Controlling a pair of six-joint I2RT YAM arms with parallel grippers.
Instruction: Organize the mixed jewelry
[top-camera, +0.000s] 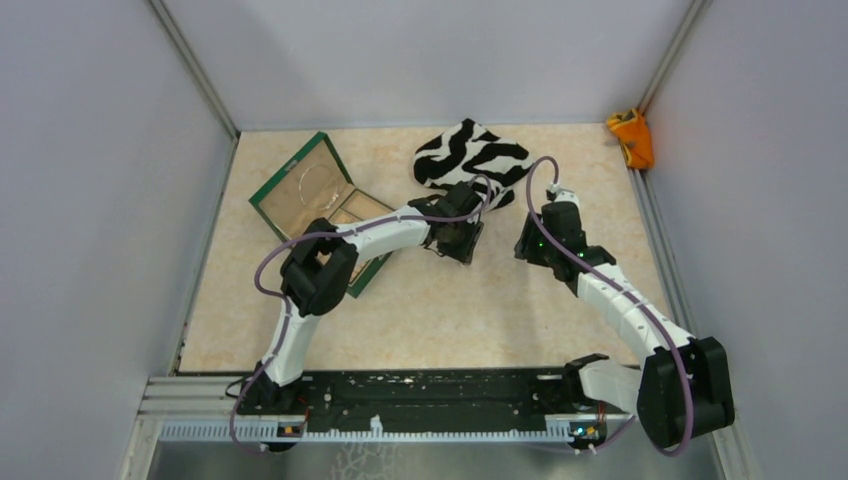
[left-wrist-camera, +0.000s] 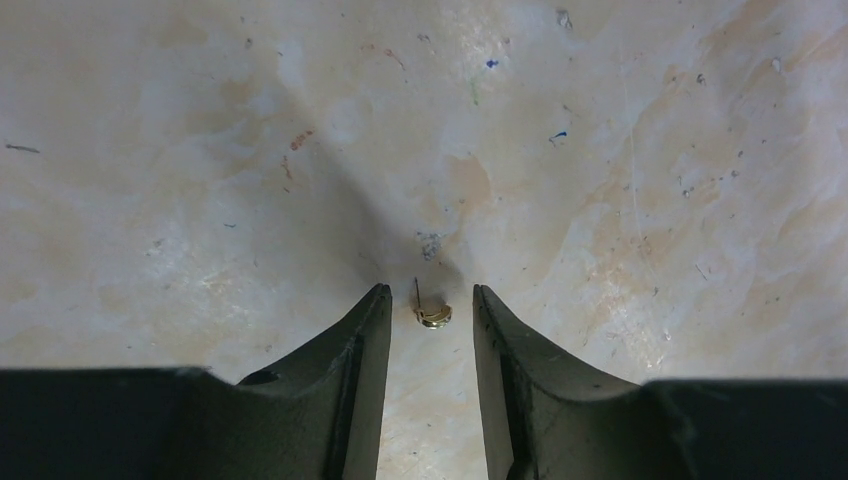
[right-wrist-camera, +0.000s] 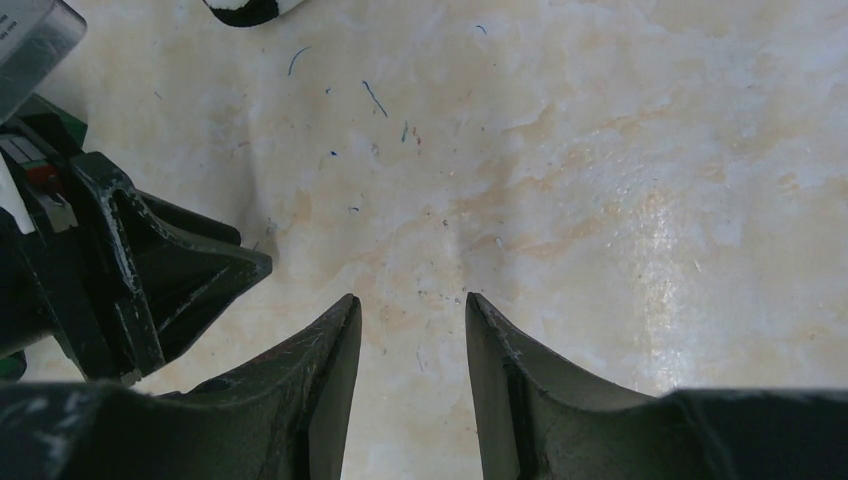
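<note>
A robot lab test cell: grey panel walls (top-camera: 100, 200) and aluminium posts (top-camera: 195, 65) enclose a marbled tabletop (top-camera: 450, 310).

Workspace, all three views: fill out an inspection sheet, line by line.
Surface: beige marbled tabletop, scuffed, with small coloured flecks.
Job's things: thin silvery wire hoop lying in the dark green box with tan compartments; tiny gold stud earring on the bare table.
Clutter: black-and-white zebra-striped cloth; orange object in the far right corner.
Grippers: left gripper open, straddling the stud; right gripper open, empty.
Cables: purple cable looped along each arm.
Surroundings: plain grey walls.
</note>
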